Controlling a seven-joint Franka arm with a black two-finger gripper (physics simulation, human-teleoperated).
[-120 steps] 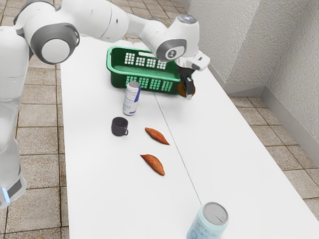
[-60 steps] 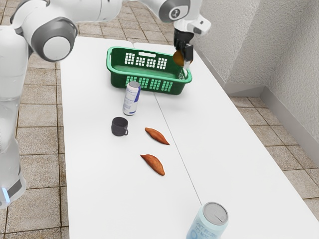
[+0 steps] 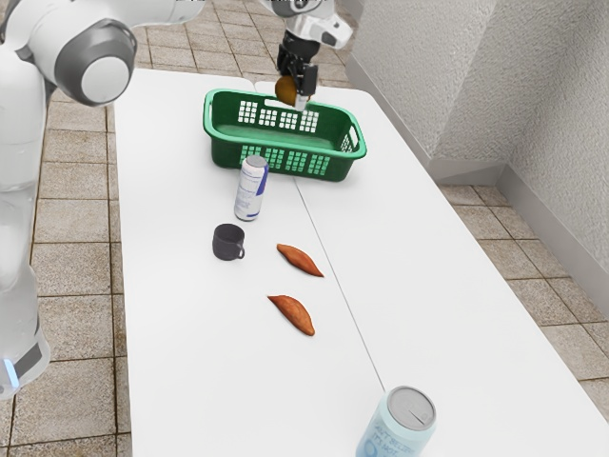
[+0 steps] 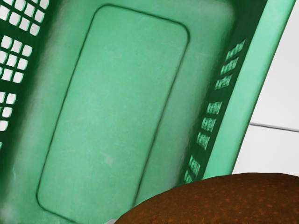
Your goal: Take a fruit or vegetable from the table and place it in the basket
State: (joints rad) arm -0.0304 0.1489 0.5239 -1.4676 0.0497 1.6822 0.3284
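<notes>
Brown fruit (image 3: 284, 90) clasped in gripper (image 3: 296, 94), above green basket (image 3: 225, 152).
White tabletop (image 3: 190, 352) with one thin seam; tiled floor (image 3: 76, 286); rough pale wall (image 3: 571, 124) alongside. On tabletop: one basket; two sweet potatoes (image 3: 292, 314), apart; two cans, upright: one slim can (image 3: 251, 188) just beside basket, one light-blue can (image 3: 398, 427) at the exterior view's lower edge; one dark mug (image 3: 228, 242), near slim can. Fruit in grasp: one.
</notes>
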